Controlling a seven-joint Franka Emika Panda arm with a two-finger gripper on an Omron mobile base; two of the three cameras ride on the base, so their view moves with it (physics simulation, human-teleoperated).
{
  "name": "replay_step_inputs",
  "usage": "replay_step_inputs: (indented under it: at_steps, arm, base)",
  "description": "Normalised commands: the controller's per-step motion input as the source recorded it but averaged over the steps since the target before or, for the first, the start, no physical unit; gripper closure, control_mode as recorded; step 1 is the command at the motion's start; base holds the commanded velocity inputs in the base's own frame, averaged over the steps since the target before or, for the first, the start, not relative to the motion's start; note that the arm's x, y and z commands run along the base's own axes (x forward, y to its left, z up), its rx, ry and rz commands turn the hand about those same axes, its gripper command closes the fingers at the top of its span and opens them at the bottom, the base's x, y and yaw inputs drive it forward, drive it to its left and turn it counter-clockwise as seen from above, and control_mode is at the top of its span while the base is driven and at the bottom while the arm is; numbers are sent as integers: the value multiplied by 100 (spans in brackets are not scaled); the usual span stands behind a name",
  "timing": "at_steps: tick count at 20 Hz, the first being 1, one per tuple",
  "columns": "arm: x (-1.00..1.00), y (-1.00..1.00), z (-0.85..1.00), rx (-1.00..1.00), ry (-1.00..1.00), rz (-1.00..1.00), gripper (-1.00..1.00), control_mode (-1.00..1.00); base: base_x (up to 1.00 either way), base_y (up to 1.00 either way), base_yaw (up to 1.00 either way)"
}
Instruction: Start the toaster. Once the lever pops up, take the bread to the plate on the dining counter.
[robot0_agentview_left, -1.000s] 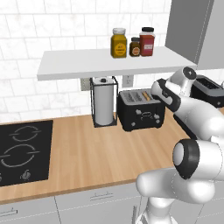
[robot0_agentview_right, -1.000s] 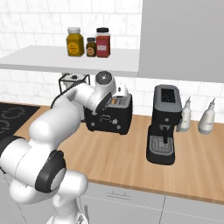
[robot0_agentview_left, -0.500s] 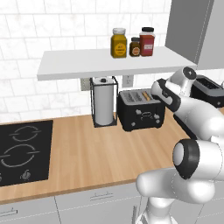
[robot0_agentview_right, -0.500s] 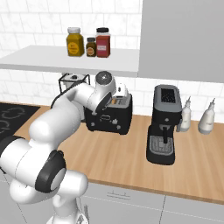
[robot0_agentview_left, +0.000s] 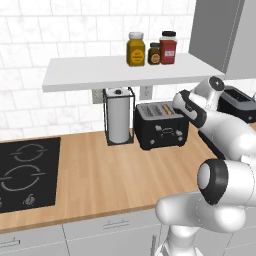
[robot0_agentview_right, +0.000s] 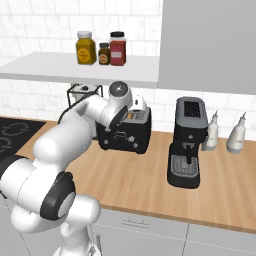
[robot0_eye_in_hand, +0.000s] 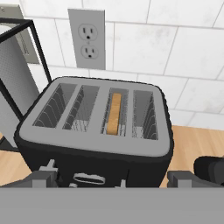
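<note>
The pincer (robot0_eye_in_hand: 113, 181) is wide open and holds nothing. It hangs just above the near side of the black toaster (robot0_eye_in_hand: 94, 127). The bread (robot0_eye_in_hand: 114, 113) stands inside the third slot from the left. The toaster sits on the wood counter (robot0_agentview_left: 100, 175), right of the paper towel roll (robot0_agentview_left: 119, 120).

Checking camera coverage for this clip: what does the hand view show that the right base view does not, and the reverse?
Hand view alone: the toaster's four top slots seen from above, the bread sunk in the third slot from the left, and a wall outlet behind. Right base view alone: two white bottles, three jars on the shelf, and the cooktop. Shared: the toaster, the black coffee machine, the paper towel holder, the tiled wall and the wooden wall counter.
</note>
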Motion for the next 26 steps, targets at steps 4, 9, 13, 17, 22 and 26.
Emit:
replay_step_inputs:
  at_steps: [4,9,13,17,22,26]
  arm:
    - [0,0,0,0,0,0,-100,-100]
    - [0,0,0,0,0,0,-100,-100]
    - [0,0,0,0,0,0,-100,-100]
    - [0,0,0,0,0,0,-100,-100]
    - [0,0,0,0,0,0,-100,-100]
    - [0,0,0,0,0,0,-100,-100]
  base:
    - [0,0,0]
    - [0,0,0]
    - [0,0,0]
    - [0,0,0]
    - [0,0,0]
    - [0,0,0]
